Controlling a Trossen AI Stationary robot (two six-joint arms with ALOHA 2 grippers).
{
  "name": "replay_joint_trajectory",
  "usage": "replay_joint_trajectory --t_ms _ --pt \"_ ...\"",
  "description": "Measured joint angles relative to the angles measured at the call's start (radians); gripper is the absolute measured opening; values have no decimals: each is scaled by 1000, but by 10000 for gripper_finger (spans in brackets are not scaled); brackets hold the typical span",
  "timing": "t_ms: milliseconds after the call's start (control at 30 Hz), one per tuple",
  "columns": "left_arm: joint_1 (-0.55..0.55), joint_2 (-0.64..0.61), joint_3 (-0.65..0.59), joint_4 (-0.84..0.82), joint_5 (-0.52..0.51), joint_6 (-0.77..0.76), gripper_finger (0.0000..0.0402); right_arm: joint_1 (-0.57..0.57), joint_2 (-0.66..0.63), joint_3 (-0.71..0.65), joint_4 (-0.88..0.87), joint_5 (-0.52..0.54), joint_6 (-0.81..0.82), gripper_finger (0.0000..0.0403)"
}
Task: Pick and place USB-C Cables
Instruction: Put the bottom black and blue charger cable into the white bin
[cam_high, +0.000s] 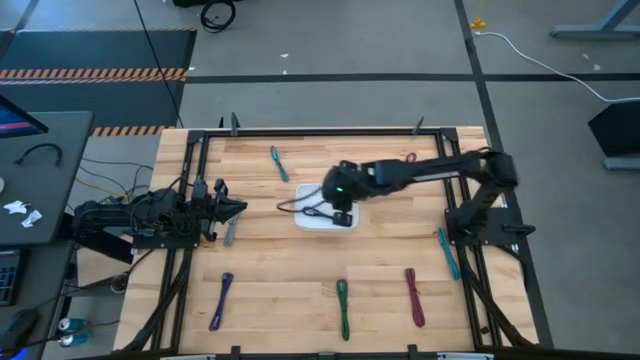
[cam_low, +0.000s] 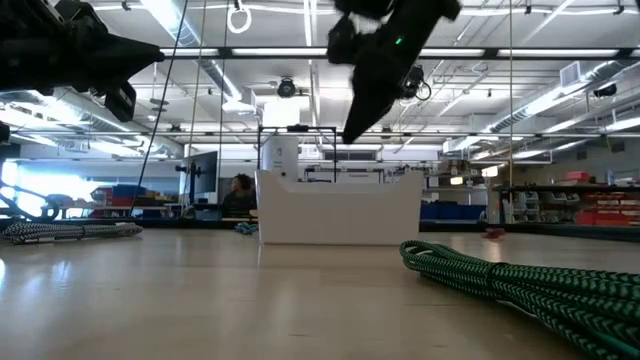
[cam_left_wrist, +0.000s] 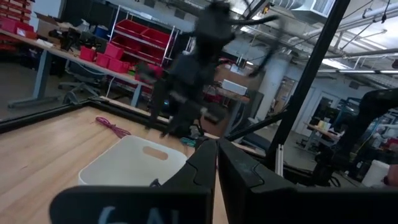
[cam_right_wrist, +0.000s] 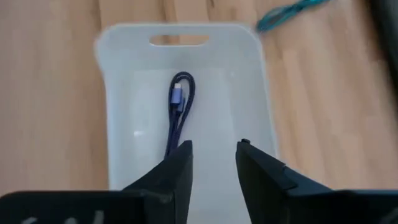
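Observation:
A purple USB-C cable (cam_right_wrist: 180, 111) lies folded on the floor of the white bin (cam_right_wrist: 112, 112). My right gripper (cam_right_wrist: 213, 155) hovers open above that bin (cam_high: 312, 226), touching nothing; the low view shows it (cam_low: 362, 112) well above the rim. My left gripper (cam_left_wrist: 216, 155) waits shut at the table's left side (cam_high: 236, 208), with a grey cable (cam_high: 229, 233) just beside it. Other cables lie flat on the wood: teal (cam_high: 278, 163), dark red (cam_high: 410, 157), teal (cam_high: 448, 252), dark red (cam_high: 414, 296), green (cam_high: 343, 307), purple (cam_high: 221, 300).
The bin (cam_low: 340, 205) sits in the middle of the table and has a handle slot (cam_right_wrist: 179, 40) in one end wall. A black frame (cam_high: 300, 131) runs around the table's edges. The green cable (cam_low: 520, 280) lies close to the low camera.

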Motion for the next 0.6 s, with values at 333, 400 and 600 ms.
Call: replay_joint_trajectory --t_ms 333,400,600 --pt "0 0 0 -1 0 1 15 342 -404 -369 42 312 353 122" --pt "0 0 0 -1 0 1 18 413 -466 -427 54 304 448 122" --pt "0 0 0 0 -2 15 21 538 -573 -573 182 117 567 122"
